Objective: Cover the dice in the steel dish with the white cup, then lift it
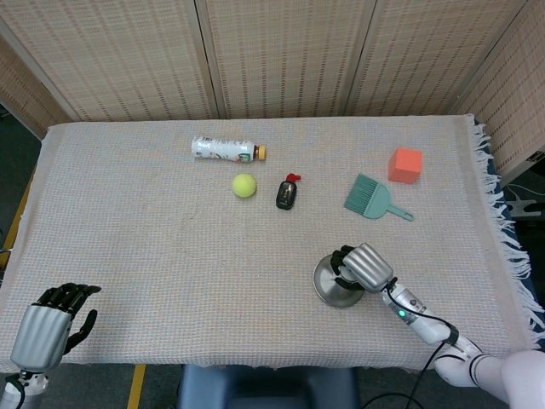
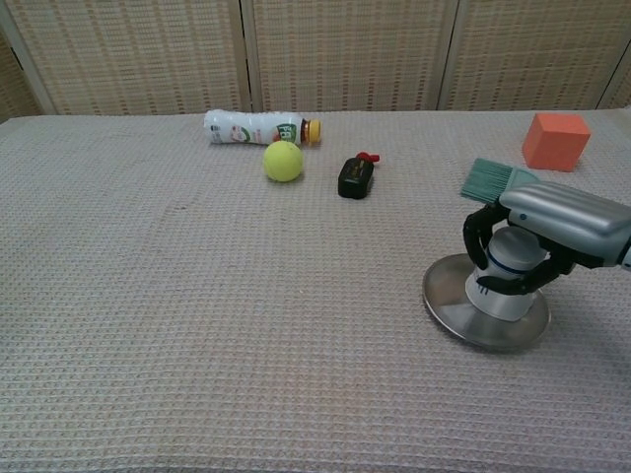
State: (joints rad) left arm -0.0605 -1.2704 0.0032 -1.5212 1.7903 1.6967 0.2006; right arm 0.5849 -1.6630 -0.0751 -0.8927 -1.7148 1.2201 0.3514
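The steel dish (image 2: 455, 304) (image 1: 325, 278) lies near the front right of the table. A white cup (image 2: 509, 282) with a dark band stands upside down in it, hiding the dice. My right hand (image 2: 552, 229) (image 1: 364, 267) reaches over the cup from the right, and its dark fingers (image 2: 476, 236) wrap around the cup's sides. My left hand (image 1: 47, 325) hangs at the front left corner, off the table, holding nothing, with its fingers apart; it does not show in the chest view.
A teal brush (image 1: 373, 198) lies behind the dish, with an orange cube (image 1: 406, 164) further back right. A black object with a red tip (image 1: 286, 192), a tennis ball (image 1: 244, 185) and a lying bottle (image 1: 223, 149) sit mid-table. The fringed cloth edge (image 1: 502, 230) runs along the right.
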